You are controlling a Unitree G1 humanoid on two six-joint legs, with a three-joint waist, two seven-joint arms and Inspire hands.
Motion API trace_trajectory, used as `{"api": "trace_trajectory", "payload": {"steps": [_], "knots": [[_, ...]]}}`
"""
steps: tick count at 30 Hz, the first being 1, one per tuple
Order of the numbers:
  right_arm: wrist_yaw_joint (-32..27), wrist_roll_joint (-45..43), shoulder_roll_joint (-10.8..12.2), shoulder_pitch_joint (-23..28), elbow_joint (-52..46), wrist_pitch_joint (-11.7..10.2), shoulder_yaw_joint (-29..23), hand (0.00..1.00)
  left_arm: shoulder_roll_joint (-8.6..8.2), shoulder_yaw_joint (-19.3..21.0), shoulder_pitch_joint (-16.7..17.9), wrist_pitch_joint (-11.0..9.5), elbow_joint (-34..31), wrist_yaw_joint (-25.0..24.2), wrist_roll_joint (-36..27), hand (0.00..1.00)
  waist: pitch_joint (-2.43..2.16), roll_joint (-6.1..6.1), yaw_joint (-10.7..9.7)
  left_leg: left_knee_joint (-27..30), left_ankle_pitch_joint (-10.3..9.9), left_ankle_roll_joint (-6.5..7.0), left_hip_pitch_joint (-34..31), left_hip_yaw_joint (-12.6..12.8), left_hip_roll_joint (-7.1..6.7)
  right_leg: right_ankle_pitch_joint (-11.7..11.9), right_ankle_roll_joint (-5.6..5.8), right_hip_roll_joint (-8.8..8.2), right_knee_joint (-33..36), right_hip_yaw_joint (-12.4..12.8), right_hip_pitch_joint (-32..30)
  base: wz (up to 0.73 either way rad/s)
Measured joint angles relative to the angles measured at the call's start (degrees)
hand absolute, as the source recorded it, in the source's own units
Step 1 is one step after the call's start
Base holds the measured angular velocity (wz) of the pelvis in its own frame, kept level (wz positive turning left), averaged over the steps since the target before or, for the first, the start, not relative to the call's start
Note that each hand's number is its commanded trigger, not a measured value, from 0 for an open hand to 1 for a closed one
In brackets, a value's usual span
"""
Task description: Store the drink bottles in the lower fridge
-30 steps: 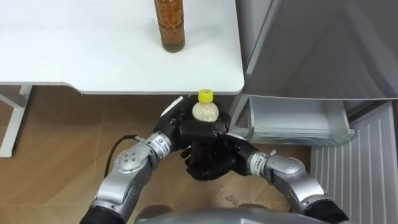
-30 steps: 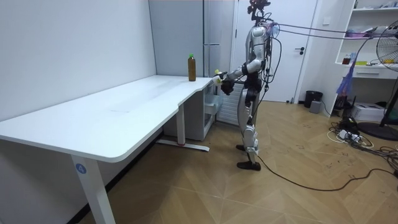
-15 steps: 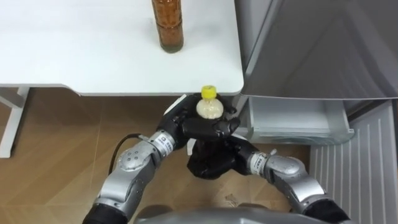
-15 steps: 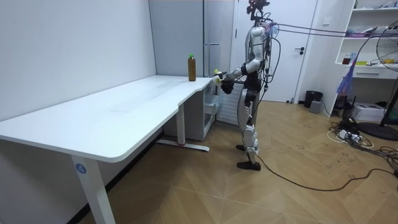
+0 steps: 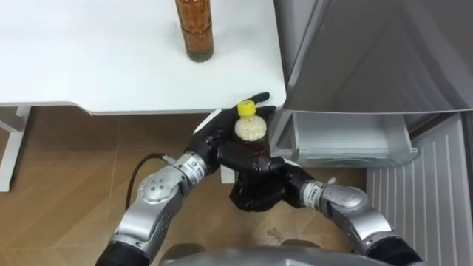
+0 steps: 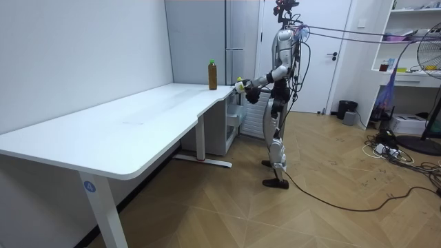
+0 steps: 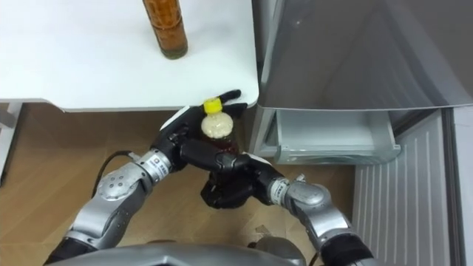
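Room: a white table (image 5: 111, 66) ran along the wall, a grey fridge (image 5: 369, 59) stood just beside its corner, and the robot stood at that corner.
Fridge: a pale drawer (image 5: 347, 140) low down was pulled out.
Table top: a brown bottle (image 5: 194, 33) stood upright, well apart from the hands.
Yellow-capped bottle (image 5: 249, 129): it was upright in the air just off the table's corner, between both hands.
Right hand (image 5: 255, 193): it was curled round the bottle's lower part.
Left hand (image 5: 211, 140): it was behind the bottle's neck with fingers stretched toward the table edge, seemingly touching the bottle.
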Motion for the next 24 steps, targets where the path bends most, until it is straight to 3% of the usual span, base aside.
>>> {"api": "trace_trajectory", "payload": {"steps": [11,17,19,21,23,24], "knots": [[-1.21,0.01,-0.1,0.0,3.87,-0.98,-2.52,1.0,0.95,-0.8,-0.24,0.01,-2.23,3.23,5.14,0.0,-0.07,0.88,-0.52,0.04,0.0,0.0,-0.06,-0.07,0.05,0.04,-0.03,0.02,0.01,-0.23,0.06,0.0],[-3.15,0.02,-0.49,-0.1,14.25,-3.18,-6.07,1.0,3.85,1.33,-0.01,1.01,-12.06,4.57,9.75,0.0,-0.07,0.87,0.2,0.11,0.0,0.0,-0.03,-0.06,0.14,0.06,-0.07,0.09,0.0,-0.11,0.08,0.0],[-3.34,-0.29,-1.18,-0.06,16.73,-3.28,-6.11,1.0,3.6,3.66,-0.63,-2.08,-18.55,6.92,9.33,0.0,-0.07,0.89,0.11,0.1,0.0,0.0,0.08,-0.06,0.14,0.06,-0.06,0.09,-0.18,-0.12,0.37,0.02],[-3.54,-0.21,-1.6,0.08,20.78,-4.21,-6.88,1.0,3.08,6.97,-2.5,-8.62,-23.63,8.46,6.01,0.0,-0.12,0.95,0.08,-0.04,0.0,0.0,1.17,-0.07,0.13,0.05,-0.06,0.12,-0.7,-0.17,1.55,0.0],[-3.79,0.02,-1.95,0.63,22.57,-4.37,-7.54,1.0,2.66,8.67,-3.03,-11.35,-24.94,9.17,2.8,0.0,-0.25,1.13,0.06,-0.45,0.0,0.0,2.11,-0.05,0.14,0.06,-0.03,0.21,-1.04,-0.08,2.44,-0.03],[-3.86,0.15,-2.02,0.89,23.0,-4.39,-7.82,1.0,2.59,9.12,-3.01,-11.48,-25.33,9.51,2.14,0.0,-0.28,1.15,0.11,-0.67,0.0,0.0,2.28,-0.05,0.14,0.02,0.01,0.26,-1.07,0.0,2.65,-0.04]]}}
